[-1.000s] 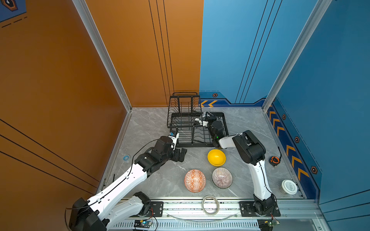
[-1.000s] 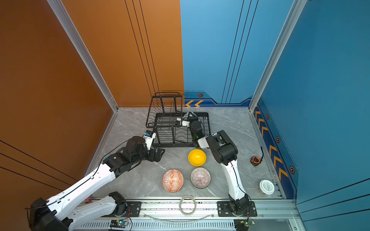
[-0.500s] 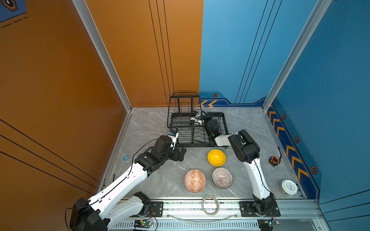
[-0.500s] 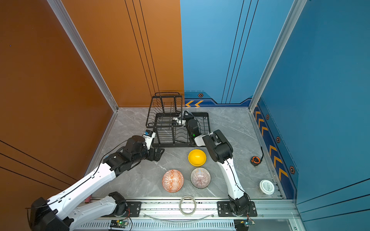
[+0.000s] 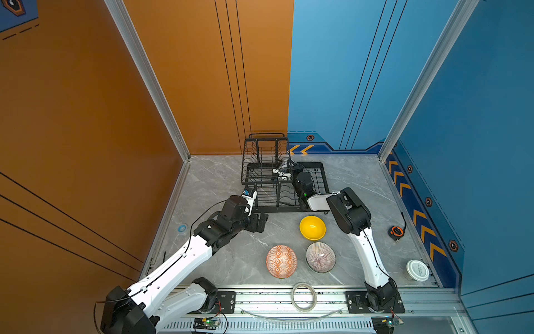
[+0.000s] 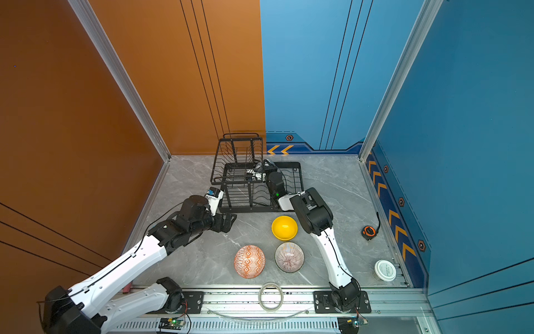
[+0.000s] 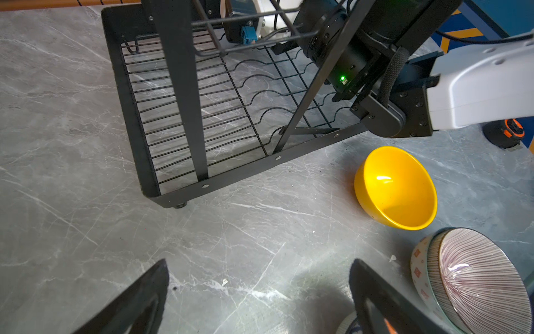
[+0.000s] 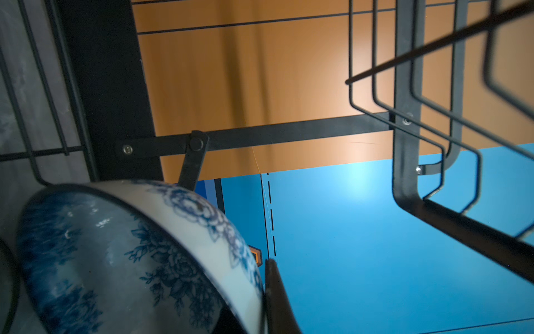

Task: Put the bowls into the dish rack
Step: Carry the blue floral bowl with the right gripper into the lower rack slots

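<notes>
The black wire dish rack (image 5: pixel 284 208) (image 6: pixel 245 208) stands at the back of the table. My right gripper (image 5: pixel 284 171) (image 8: pixel 261 292) reaches inside it under the raised basket, shut on the rim of the blue-white floral bowl (image 8: pixel 130 254). On the table in front of the rack lie a yellow bowl (image 5: pixel 312 228) (image 7: pixel 397 188), an orange-white diamond bowl (image 5: pixel 281 261) and a pinkish striped bowl (image 5: pixel 320 257) (image 7: pixel 476 277). My left gripper (image 5: pixel 261 222) (image 7: pixel 258 263) hangs open over bare table by the rack's front left corner, left of the yellow bowl.
A tape ring (image 5: pixel 302 296) lies on the front rail. At the right edge stand a white lidded tub (image 5: pixel 417 270) and an orange-black tape measure (image 5: pixel 395 232). A small blue ring (image 5: pixel 182 228) lies near the left wall.
The right arm has pushed further left into the rack with the floral bowl. The left arm has barely moved and stays open.
</notes>
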`<state>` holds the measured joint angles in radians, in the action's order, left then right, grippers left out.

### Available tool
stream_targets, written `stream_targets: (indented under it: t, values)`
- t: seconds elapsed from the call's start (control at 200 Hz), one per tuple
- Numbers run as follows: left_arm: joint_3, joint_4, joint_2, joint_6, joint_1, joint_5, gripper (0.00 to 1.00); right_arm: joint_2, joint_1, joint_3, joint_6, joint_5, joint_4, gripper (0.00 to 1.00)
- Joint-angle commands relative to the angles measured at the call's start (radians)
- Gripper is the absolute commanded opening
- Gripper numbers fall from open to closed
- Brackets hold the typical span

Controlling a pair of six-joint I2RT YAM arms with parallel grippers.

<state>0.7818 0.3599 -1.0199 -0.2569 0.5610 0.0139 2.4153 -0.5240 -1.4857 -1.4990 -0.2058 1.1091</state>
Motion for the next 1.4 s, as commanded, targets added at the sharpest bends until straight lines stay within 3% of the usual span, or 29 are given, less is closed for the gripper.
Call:
stream_targets:
  t: [0.0,0.636,1.006,1.397]
  values:
    - [0.002,-0.003,-0.007,0.015,-0.013,-0.023,0.98,0.011,-0.016,-0.023,0.047,0.023,0.002,0.00]
    - [-0.012,-0.006,0.009,0.016,-0.033,-0.042,0.98,0.052,-0.050,-0.057,0.035,0.003,-0.040,0.00]
    - [-0.018,-0.012,0.001,0.015,-0.038,-0.052,0.98,0.082,-0.040,-0.101,0.000,-0.056,0.026,0.00]
    - [-0.029,-0.012,0.006,0.008,-0.041,-0.051,0.98,0.051,-0.029,-0.039,0.024,-0.017,-0.024,0.00]
